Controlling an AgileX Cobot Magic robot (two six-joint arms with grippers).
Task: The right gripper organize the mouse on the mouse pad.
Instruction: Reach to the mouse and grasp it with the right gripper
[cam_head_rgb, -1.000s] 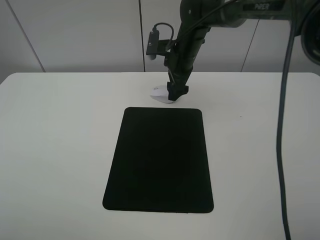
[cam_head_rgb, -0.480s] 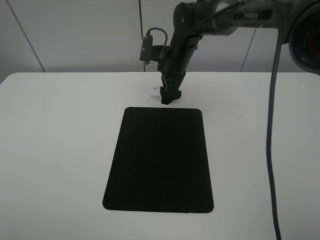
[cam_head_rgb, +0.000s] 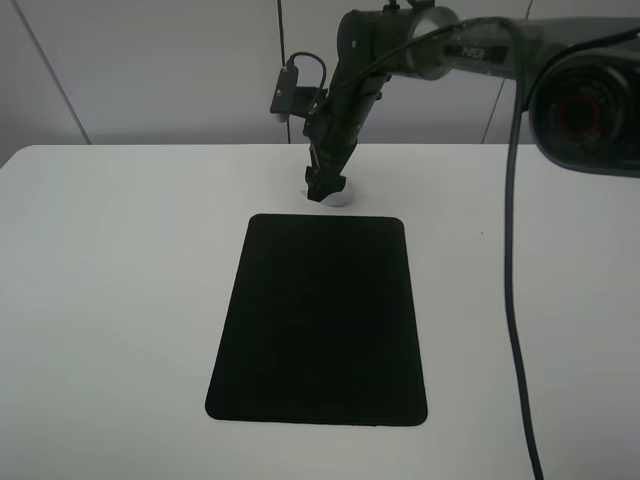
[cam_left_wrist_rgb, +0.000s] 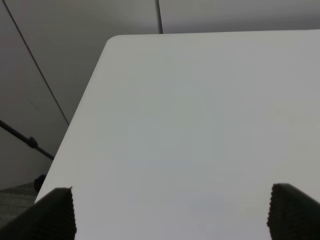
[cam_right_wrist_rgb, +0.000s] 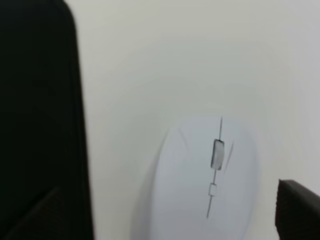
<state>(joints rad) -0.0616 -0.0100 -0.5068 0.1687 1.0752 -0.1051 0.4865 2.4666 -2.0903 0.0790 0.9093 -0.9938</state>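
Observation:
The white mouse (cam_head_rgb: 341, 197) lies on the white table just beyond the far edge of the black mouse pad (cam_head_rgb: 320, 320), off the pad. My right gripper (cam_head_rgb: 323, 193) hangs low over the mouse and hides most of it. In the right wrist view the mouse (cam_right_wrist_rgb: 210, 180), scroll wheel up, lies between my spread fingertips (cam_right_wrist_rgb: 297, 210), with gaps on both sides; the pad's edge (cam_right_wrist_rgb: 40, 115) is alongside. The right gripper (cam_right_wrist_rgb: 165, 222) is open. My left gripper (cam_left_wrist_rgb: 175, 220) is open and empty over bare table; it does not show in the high view.
The white table (cam_head_rgb: 120, 280) extends on both sides of the pad. Its corner and side edge (cam_left_wrist_rgb: 107, 45) show in the left wrist view, with grey wall panels beyond. The right arm's cables (cam_head_rgb: 510, 250) hang down on the right.
My right gripper has moved left and slightly back over the mouse. The mouse showed to the gripper's left before and now peeks out on its right.

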